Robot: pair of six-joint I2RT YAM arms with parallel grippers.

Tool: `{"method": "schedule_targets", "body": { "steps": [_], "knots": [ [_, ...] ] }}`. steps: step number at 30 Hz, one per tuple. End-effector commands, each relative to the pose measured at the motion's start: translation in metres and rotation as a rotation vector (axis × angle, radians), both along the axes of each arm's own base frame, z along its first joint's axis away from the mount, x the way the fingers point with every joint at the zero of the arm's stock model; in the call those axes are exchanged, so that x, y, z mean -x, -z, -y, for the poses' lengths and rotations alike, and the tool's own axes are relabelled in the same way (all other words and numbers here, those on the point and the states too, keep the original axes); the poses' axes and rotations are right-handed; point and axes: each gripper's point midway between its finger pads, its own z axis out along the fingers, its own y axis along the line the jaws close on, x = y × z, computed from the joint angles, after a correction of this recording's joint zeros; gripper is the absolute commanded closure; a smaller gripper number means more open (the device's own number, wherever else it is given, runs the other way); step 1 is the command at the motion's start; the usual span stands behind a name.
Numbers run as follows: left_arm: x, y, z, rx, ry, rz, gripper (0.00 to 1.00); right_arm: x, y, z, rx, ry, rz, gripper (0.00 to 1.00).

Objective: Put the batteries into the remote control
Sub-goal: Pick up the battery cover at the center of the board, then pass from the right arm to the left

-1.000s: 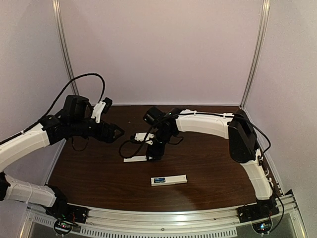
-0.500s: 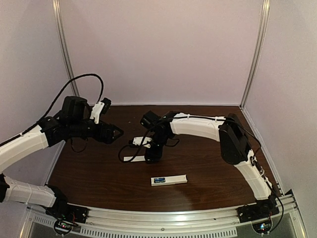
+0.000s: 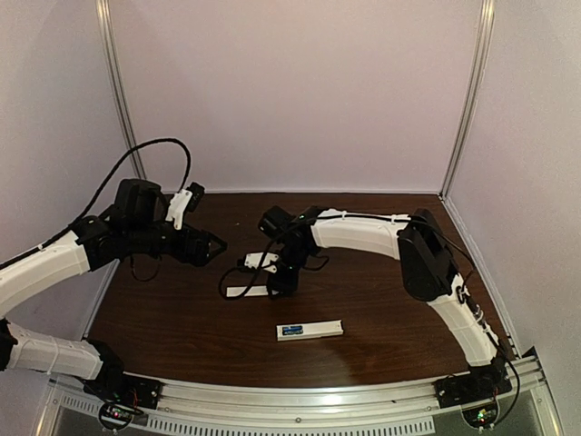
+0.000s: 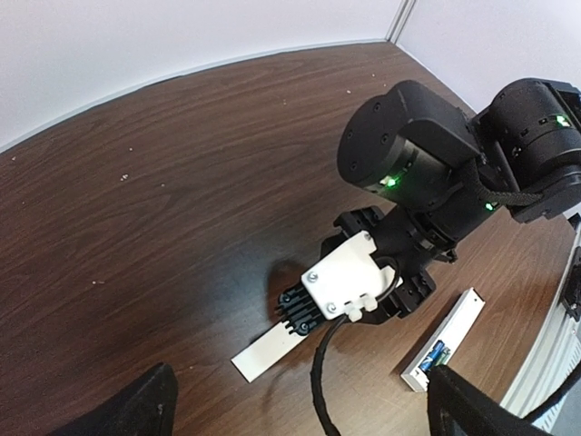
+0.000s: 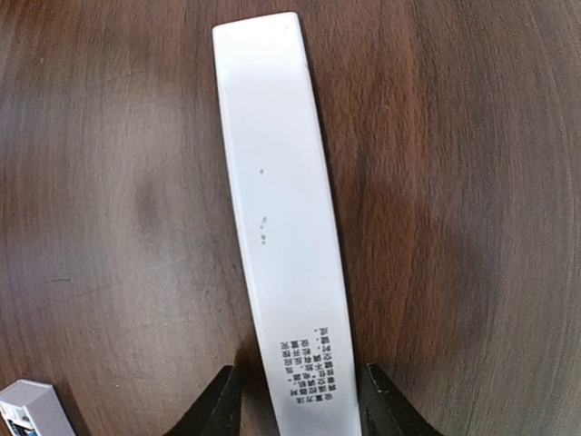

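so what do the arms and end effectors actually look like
The left arm and right arm are white shell links joined by bulky black joints. The left end effector and right end effector are black with two short fingers. Black cables loop from each wrist; the right wrist carries a white camera mount and small green lights.

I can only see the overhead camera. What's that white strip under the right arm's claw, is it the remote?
Observer: No. The right wrist camera shows a flat white cover strip with small print at one end, lying on the table.
Visitor: Has the claw grabbed it?
Observer: Not yet; the fingers of the right gripper stand either side of its printed end, a gap showing on one side.
Visitor: And the other arm?
Observer: The left wrist camera shows the left gripper wide open, holding nothing.
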Motion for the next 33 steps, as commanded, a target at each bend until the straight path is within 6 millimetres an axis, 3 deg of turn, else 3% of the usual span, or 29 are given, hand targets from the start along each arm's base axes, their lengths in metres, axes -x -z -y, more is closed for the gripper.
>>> {"method": "schedule_targets", "body": {
  "steps": [1, 8, 15, 22, 29, 33],
  "knots": [
    [-0.007, -0.008, 0.001, 0.024, -0.013, 0.039, 0.03, 0.022, 0.04, 0.047, 0.187, 0.04, -0.088, 0.59],
    [-0.011, -0.006, 0.002, 0.03, 0.002, 0.033, 0.03, 0.03, 0.036, 0.075, 0.237, 0.077, -0.05, 0.73],
    [-0.015, -0.008, 0.004, 0.071, 0.023, 0.049, 0.02, 0.029, -0.001, 0.077, 0.17, 0.095, 0.008, 0.86],
    [-0.022, -0.001, 0.011, 0.075, 0.036, 0.042, 0.03, 0.025, -0.055, 0.075, 0.071, 0.108, 0.093, 0.88],
    [-0.019, 0.025, 0.034, 0.201, 0.101, -0.136, 0.03, 0.024, -0.083, 0.08, 0.026, 0.12, 0.165, 0.88],
    [-0.018, 0.037, 0.031, 0.267, 0.101, -0.229, 0.07, 0.026, -0.1, 0.082, 0.005, 0.125, 0.209, 0.88]
  ]
}}
